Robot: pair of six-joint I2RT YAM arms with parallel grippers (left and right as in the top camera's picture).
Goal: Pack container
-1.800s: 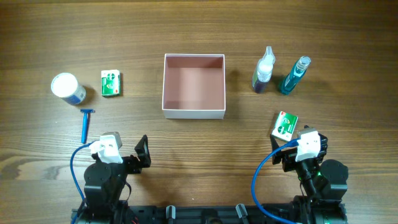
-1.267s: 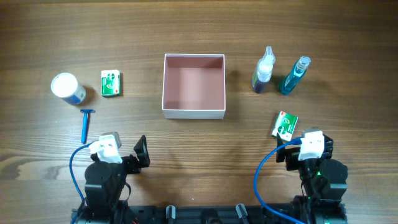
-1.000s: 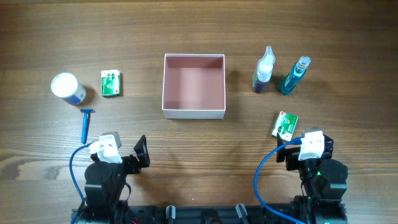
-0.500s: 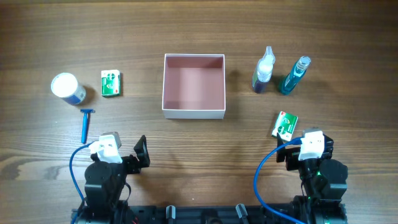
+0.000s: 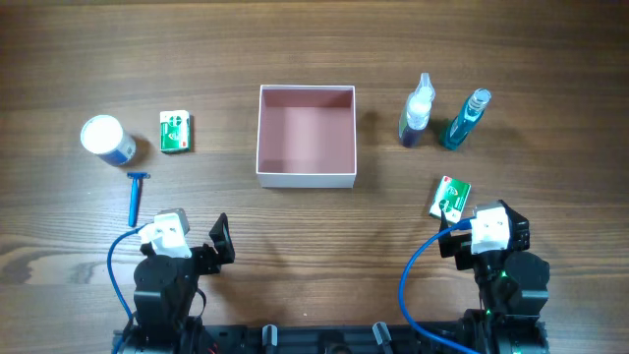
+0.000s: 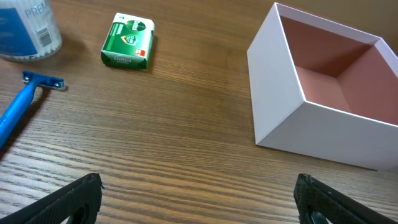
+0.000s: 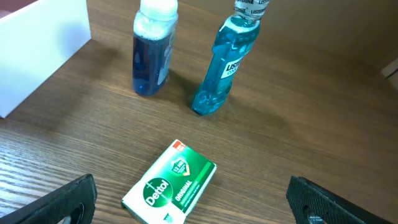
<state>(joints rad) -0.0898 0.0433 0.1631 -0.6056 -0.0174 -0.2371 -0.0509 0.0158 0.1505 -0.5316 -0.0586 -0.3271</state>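
Both tools stand spread wide and hold nothing: the left tool [image 6: 198,199] shows two dark fingertips at the bottom corners of its wrist view, and the right tool [image 7: 189,202] shows the same in its own view. Seen from overhead, the left tool [image 5: 218,241] sits at about 7 o'clock on the surface [image 5: 314,226] and the right tool [image 5: 462,231] at about 5 o'clock.

One container [image 5: 306,135] stands a little above the middle, toward 12 o'clock. It is a square, shallow box with smooth white outer walls and a matte pinkish-brown inside, and it is open on top with nothing in it. In the left wrist view the container [image 6: 323,93] shows one sharp corner toward the camera.

Two green soap packets are there, both flat rectangular cartons with printed faces. One soap packet [image 5: 175,131] lies at 10 o'clock, and the other packet [image 5: 450,197] lies at 4 o'clock, just beside the right tool. Two bottles stand upright at 2 o'clock, near each other: a purple-blue spray bottle [image 5: 416,110] with a white cap, and a slim turquoise bottle [image 5: 465,120] of clear plastic with a curved waist. One round jar [image 5: 106,139] with a white lid is at 9 o'clock. One blue razor [image 5: 136,195], thin and straight, lies below the jar. The surface is brown wood with long grain lines.
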